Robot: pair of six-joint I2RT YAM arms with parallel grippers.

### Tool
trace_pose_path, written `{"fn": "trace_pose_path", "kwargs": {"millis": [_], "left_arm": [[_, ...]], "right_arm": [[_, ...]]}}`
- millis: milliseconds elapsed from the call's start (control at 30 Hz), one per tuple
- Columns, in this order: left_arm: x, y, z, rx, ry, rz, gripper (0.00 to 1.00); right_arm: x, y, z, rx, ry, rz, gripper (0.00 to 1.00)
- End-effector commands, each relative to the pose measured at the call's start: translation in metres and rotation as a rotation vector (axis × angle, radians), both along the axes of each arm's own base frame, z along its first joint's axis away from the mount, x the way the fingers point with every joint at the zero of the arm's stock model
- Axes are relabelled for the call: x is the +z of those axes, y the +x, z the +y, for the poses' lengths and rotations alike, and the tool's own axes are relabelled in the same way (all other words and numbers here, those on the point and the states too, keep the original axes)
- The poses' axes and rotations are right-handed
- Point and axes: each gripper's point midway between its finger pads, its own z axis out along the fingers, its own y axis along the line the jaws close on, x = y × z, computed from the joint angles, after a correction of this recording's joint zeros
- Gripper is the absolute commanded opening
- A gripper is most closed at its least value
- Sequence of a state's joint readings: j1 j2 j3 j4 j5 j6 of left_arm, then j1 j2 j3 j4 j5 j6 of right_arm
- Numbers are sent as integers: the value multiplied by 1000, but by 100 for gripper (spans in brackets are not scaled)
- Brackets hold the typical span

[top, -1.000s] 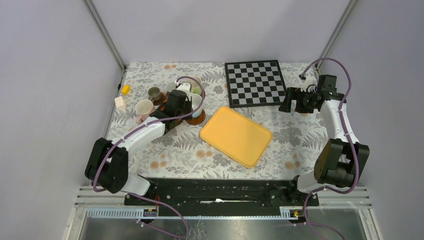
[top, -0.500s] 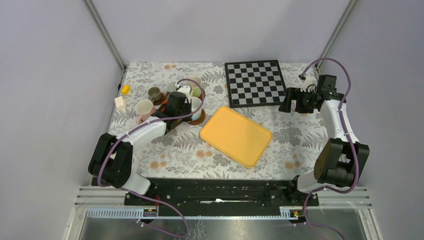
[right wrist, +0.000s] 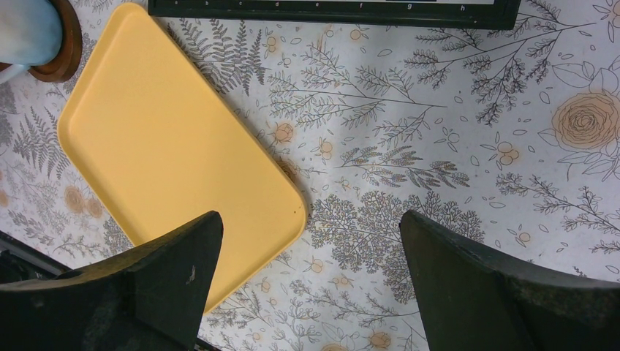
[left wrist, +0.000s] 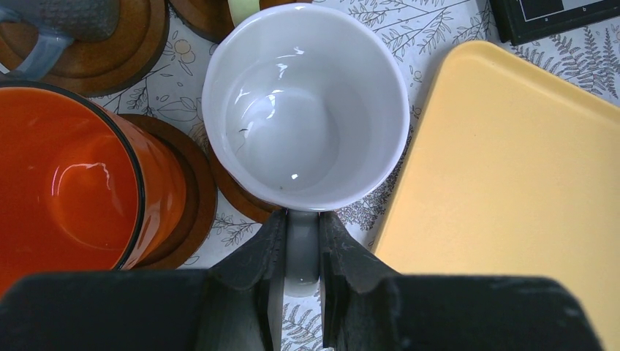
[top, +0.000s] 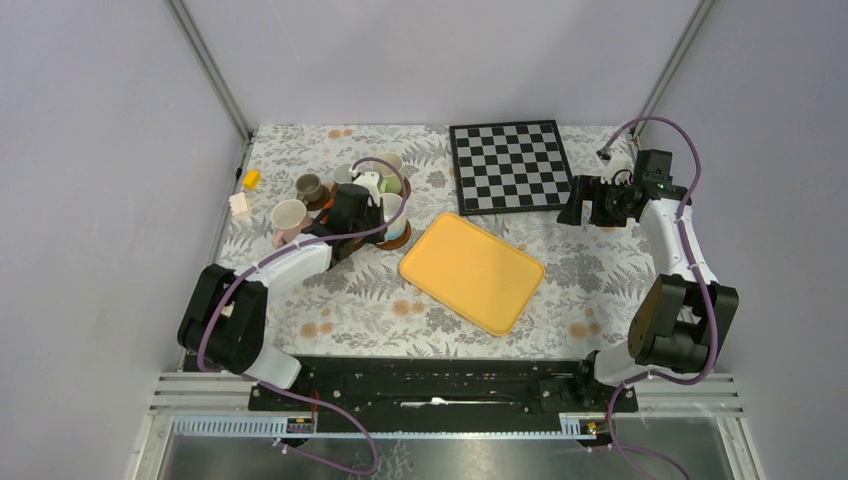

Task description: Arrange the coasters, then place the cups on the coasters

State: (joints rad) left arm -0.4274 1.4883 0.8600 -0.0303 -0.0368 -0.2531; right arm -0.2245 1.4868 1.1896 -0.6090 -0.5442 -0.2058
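Left gripper point(left wrist: 301, 223): narrow, jaws clamped on the handle of the white cup point(left wrist: 305, 110); the cup stands over a dark-brown coaster point(left wrist: 237, 194), and whether it rests fully on the disc or is held just above it cannot be told. Right gripper point(right wrist: 311, 234): jaws wide, nothing between them, hanging over the desk point(top: 560, 280) at the right, near the chessboard point(top: 510, 165) and well apart from the cups. Orange cup point(left wrist: 66, 183): upright on its own coaster point(left wrist: 191, 190), just beside the white one. Blue-grey cup point(left wrist: 66, 14): on a third coaster point(left wrist: 131, 51). Fourth coaster point(left wrist: 201, 14): at the top edge of the left wrist view, a pale green sliver on it, probably the green cup. Grey-brown cup point(top: 308, 185): at the far left of the cluster, seemingly on a disc, too small to confirm. Pinkish cup point(top: 288, 215): at the near left of the cluster, no coaster visible beneath it. Yellow tray point(left wrist: 512, 161): bare, just beside the white cup. Progress, by judgement: coasters grouped, most cups seated; remaining are release of the white cup and, likely, seating of the pinkish cup on the sixth coaster, which is not visible.
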Motion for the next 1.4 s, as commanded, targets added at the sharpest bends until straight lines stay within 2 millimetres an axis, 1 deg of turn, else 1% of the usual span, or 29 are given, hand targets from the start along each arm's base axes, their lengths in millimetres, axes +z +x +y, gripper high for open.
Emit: {"fn": "trace_pose_path", "kwargs": {"millis": [0,33,100,400,533,667,933,1033,1133,1233,1300,1367], "left_arm": [[25,14,-5,10,-57,-96,0],[24,14,-4,12,-52,-93,0],[24,14,-3,17,-46,-92,4],[19,11,3,42,-26,-64,14],[20,11,7,58,-18,-68,21],[21,11,9,67,-7,-68,25],[20,8,10,62,-1,-51,37],[24,7,9,60,-7,-51,43],[32,6,8,51,-16,-60,49],[44,4,8,47,-24,-80,57],[54,3,9,44,-28,-95,60],[63,3,9,39,-27,-115,67]], "right_arm": [[6,1,4,24,19,-12,98],[6,1,4,23,20,-14,98],[7,2,4,23,21,-14,98],[7,2,4,23,23,-14,98],[7,2,4,22,23,-15,98],[7,2,4,22,24,-15,98],[8,1,4,24,22,-17,98],[8,1,5,25,23,-16,98],[8,1,5,27,23,-16,98],[8,0,5,30,20,-16,98],[8,0,5,34,19,-17,98],[9,0,5,39,17,-22,98]]}}
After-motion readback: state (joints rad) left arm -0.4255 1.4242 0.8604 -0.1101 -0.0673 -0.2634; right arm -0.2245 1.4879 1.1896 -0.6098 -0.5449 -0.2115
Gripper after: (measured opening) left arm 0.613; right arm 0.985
